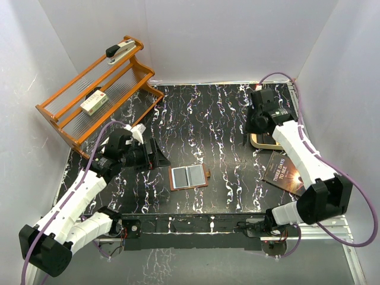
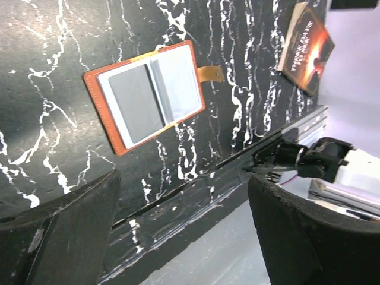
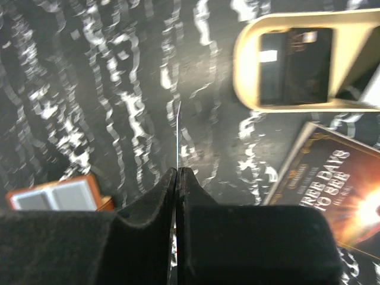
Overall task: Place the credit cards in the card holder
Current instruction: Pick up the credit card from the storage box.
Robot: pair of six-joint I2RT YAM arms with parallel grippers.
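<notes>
right gripper [image 3: 179, 172] pinched on credit card [image 3: 178, 136]: carry to card holder [image 2: 107, 116], level, slide in flat; brace with wide-open empty left gripper [image 2: 184, 184].

The desk [image 1: 225, 119] is patterned black with white veins, like marble. Toward the middle of its near edge, the card holder [image 1: 189, 177] is edged in orange-brown, with pale grey-blue pockets and a tan tab [image 2: 211, 74]. At the right edge, a dark brown book [image 1: 285, 175] is marked with pale lettering and an orange glow, beside a tan frame [image 3: 246, 59]. An orange rack [image 1: 116, 80] is seen at the far left corner. A card [image 3: 179, 127] is shown edge-on in the black jaws of the right gripper [image 3: 179, 173].
</notes>
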